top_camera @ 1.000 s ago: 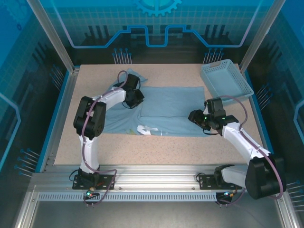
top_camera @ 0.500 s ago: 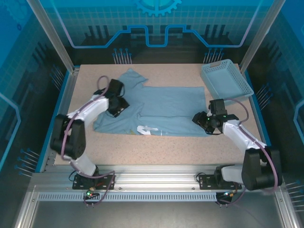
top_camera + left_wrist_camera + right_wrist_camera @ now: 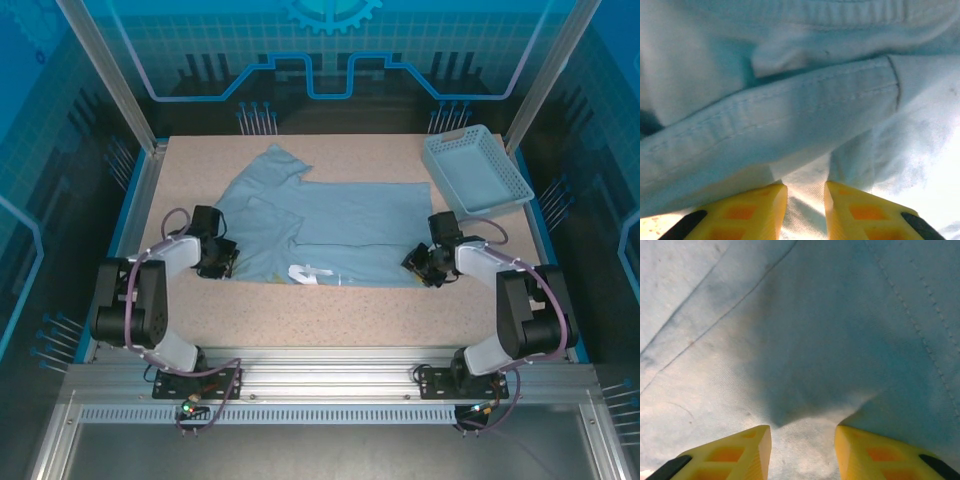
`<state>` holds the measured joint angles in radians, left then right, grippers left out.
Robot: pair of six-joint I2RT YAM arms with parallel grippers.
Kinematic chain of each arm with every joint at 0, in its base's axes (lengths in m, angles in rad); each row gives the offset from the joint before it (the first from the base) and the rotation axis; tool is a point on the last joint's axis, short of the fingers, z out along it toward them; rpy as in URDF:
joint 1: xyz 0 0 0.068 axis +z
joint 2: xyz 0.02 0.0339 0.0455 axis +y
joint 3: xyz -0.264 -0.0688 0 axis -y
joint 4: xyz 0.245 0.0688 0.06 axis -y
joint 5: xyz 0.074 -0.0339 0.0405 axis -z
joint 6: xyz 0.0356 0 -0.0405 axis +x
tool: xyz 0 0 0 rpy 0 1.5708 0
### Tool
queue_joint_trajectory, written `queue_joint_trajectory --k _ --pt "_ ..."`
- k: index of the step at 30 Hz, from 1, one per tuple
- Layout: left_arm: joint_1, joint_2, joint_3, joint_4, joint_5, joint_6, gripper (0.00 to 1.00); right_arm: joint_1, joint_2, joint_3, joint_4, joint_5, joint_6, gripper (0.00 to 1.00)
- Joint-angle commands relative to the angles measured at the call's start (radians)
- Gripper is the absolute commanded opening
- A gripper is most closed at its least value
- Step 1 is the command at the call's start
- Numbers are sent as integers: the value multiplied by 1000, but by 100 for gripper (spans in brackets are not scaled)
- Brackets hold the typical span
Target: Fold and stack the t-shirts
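The table (image 3: 340, 310) carries one t-shirt (image 3: 350, 225) spread flat at centre, with the basket (image 3: 478, 172) at 2 o'clock. The left gripper (image 3: 222, 262) sits on the shirt's 9 o'clock edge and the right gripper (image 3: 415, 262) at 4 o'clock, probably to lift both ends for a fold. Each pair of jaws stands narrowly parted astride bunched cloth. Neither pair is clamped.

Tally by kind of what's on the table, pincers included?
Pale dusty-blue fabric t-shirt: 1
Light blue rectangular plastic mesh basket: 1
Yellow-fingered pincers: 2, left pincer and right pincer
Total: 4
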<state>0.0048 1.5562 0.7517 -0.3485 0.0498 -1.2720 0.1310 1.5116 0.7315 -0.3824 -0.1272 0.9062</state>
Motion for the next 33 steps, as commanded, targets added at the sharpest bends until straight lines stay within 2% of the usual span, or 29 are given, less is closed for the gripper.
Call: queue_joint_trajectory --k 1,4,7,12,17,21,30,33 --pt "8 15 -94 -47 -15 -115 28 9 52 38 -76 52 42 39" --pt "8 -38 -148 -48 -9 -180 26 9 79 89 -182 84 58 38" --pt "8 -105 -206 -2 -7 -231 26 10 75 93 -178 67 77 37" --pt "8 -101 -146 -49 -18 -122 27 9 78 90 -144 55 86 37" --pt "7 -88 -152 10 2 -87 28 8 100 100 -137 47 82 36" --pt "-2 -65 -93 -19 7 -22 29 13 97 114 -157 58 65 36" --pt "-5 -15 12 -47 14 -19 29 62 55 125 -185 97 88 35" --pt "-4 -12 48 -112 -26 -29 29 81 29 128 -197 120 102 35"
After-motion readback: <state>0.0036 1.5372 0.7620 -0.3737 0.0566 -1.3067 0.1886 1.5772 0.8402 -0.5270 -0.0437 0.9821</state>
